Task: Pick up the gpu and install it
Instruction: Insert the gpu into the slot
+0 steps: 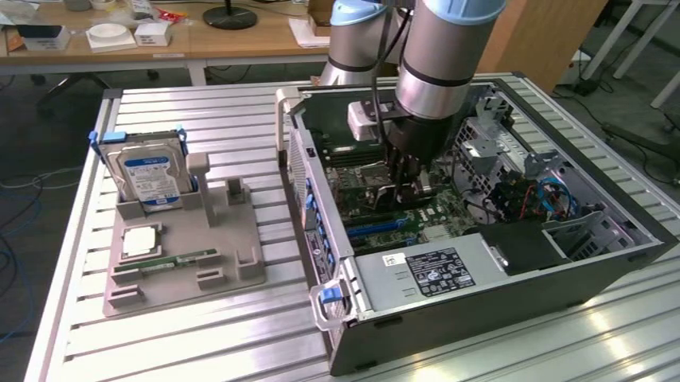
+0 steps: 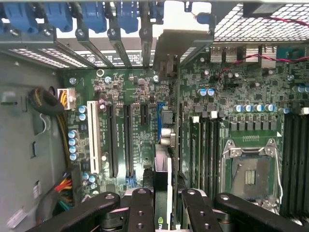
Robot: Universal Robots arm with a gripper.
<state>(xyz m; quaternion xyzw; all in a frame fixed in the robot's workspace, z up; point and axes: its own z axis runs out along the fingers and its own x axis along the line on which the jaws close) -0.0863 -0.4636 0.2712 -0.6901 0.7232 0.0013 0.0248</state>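
A robot arm reaches into an open computer case point(image 1: 478, 318) on the slatted worktop point(image 1: 191, 350), at about three o'clock from the grey parts tray point(image 1: 175, 239) in the exterior view. Likely risks: the card's edge could miss its slot, or its bracket could catch the rear frame, so pressing down would bend or twist it. The gripper point(image 2: 169, 212), fingers drawn narrow, pinches the gpu point(image 2: 163, 169) edge-on above the motherboard point(image 2: 120, 87). Whether the card is seated is unclear.
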